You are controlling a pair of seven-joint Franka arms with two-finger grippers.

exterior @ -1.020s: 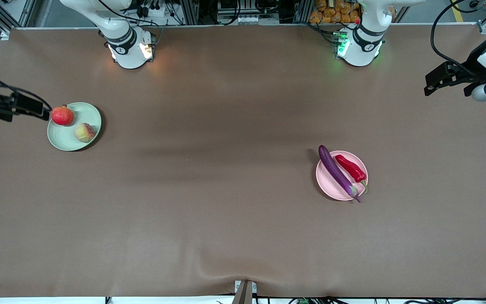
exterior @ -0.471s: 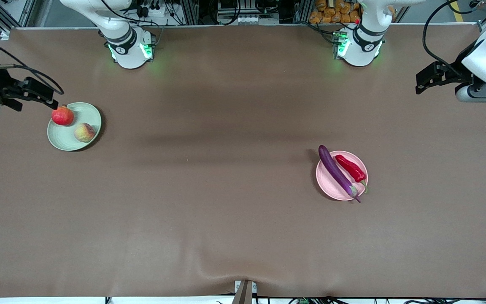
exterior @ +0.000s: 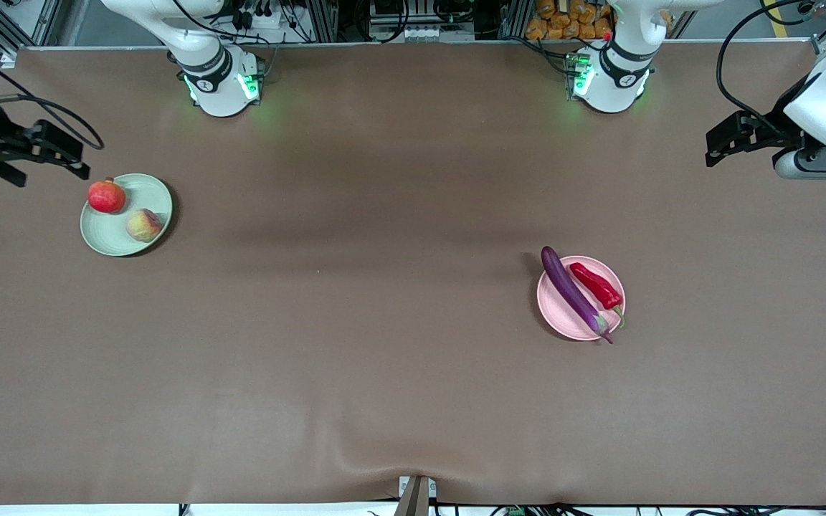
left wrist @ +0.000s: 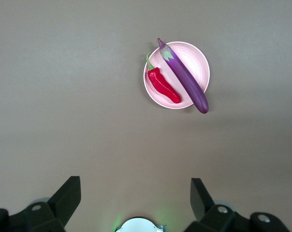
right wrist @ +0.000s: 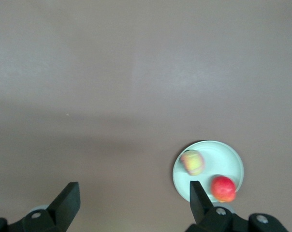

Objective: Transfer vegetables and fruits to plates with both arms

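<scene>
Table [exterior: 399, 373] w/ brown cover held both plates. Left gripper [exterior: 721, 140] hung over table's left-arm end, fingers [left wrist: 66, 195] apart, empty. Right gripper [exterior: 62, 154] hung at right-arm end, just beside green plate [exterior: 101, 240], also apart & empty. Pink plate [exterior: 556, 308] carried eggplant [exterior: 571, 290] & chili pepper [exterior: 597, 284] side by side. Green plate carried red-orange fruit [exterior: 106, 196] & peach [exterior: 143, 224].

The left gripper [exterior: 715, 145] hangs high over the table's edge at the left arm's end, fingers [left wrist: 68, 195] spread wide and holding nothing. The right gripper [exterior: 62, 152] hangs over the table's edge at the right arm's end, likewise wide apart and empty [right wrist: 131, 203].
</scene>
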